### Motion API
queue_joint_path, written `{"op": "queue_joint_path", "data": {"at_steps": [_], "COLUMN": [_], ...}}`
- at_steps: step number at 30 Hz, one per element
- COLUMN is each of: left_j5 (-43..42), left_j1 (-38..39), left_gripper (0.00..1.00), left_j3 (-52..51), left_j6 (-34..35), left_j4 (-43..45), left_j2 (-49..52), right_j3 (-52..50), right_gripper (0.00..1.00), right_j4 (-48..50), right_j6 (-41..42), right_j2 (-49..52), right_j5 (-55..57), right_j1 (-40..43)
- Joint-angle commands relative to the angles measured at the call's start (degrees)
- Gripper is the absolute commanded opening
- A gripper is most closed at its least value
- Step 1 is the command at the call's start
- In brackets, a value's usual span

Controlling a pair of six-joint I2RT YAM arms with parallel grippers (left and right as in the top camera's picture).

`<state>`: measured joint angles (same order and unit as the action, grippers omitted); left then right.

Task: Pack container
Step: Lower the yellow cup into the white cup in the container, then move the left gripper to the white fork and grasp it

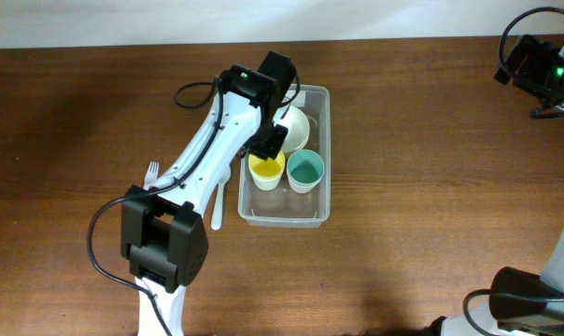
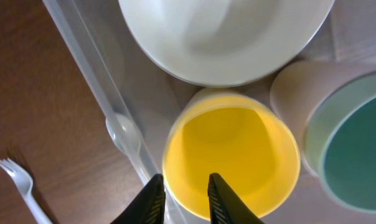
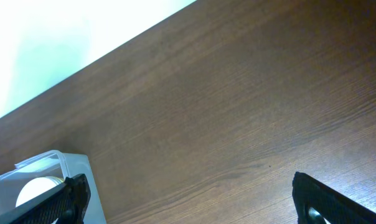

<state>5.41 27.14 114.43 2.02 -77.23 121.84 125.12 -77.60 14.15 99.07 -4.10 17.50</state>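
From overhead, the container (image 1: pixel 284 210) sits at the middle of the table (image 1: pixel 431 187). It holds a white bowl (image 1: pixel 297 124) at its far end, with a yellow cup (image 1: pixel 266 171) and a teal cup (image 1: pixel 305 171) side by side nearer. The left arm (image 1: pixel 207 154) reaches over the container's left wall, and the left gripper (image 1: pixel 269 142) hangs just above the yellow cup. This view does not show how its jaws stand. A white fork (image 1: pixel 151 172) and a white spoon (image 1: pixel 218 207) lie on the table left of the container. The right arm (image 1: pixel 542 65) is at the far right, well apart.

The left wrist camera shows what overhead hides. The jaws are slightly apart, above the yellow cup's rim, with yellow showing between them. The spoon's bowl lies just beside the container wall.

The right wrist camera shows the right gripper (image 3: pixel 189 180) spread wide over bare wood. A corner of the container, with the white bowl inside, shows at its lower left.
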Motion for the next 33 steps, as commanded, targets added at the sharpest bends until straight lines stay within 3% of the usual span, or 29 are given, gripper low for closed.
{"op": "queue_joint_path", "data": {"at_steps": [1,6,9,14,17,20,26,33], "left_j5": [0.46,0.66,0.59,0.35,-0.04,-0.02,0.04,2.14], "left_j1": [-1.99,-8.96,-17.88,-26.25,-30.1,-32.11,-35.04,-36.65], "left_gripper": [0.27,0.43,0.44,0.44,0.58,0.78,0.77,0.75], "left_j3": [2.47,7.89,7.87,6.45,1.07,-9.09,-27.74,-39.54], "left_j6": [-0.04,0.28,2.73,2.73,2.14,-3.43,-13.64,-25.09], "left_j4": [-2.91,-11.28,-17.31,-19.21,-16.09,-8.33,8.7,22.99], "left_j2": [-1.31,-9.2,-16.22,-20.65,-21.53,-21.46,-21.29,-21.14], "right_j3": [0.13,0.13,0.13,0.13,0.13,0.13,0.13,0.13], "right_gripper": [0.99,0.99,0.99,0.99,0.99,0.99,0.99,0.99], "right_j4": [0.22,0.22,0.22,0.22,0.22,0.22,0.22,0.22], "right_j6": [-0.22,-0.22,-0.22,-0.22,-0.22,-0.22,-0.22,-0.22], "right_j2": [-0.24,-0.24,-0.24,-0.24,-0.24,-0.24,-0.24,-0.24], "right_j5": [0.28,0.28,0.28,0.28,0.28,0.28,0.28,0.28], "right_j1": [0.15,0.15,0.15,0.15,0.15,0.15,0.15,0.15]}}
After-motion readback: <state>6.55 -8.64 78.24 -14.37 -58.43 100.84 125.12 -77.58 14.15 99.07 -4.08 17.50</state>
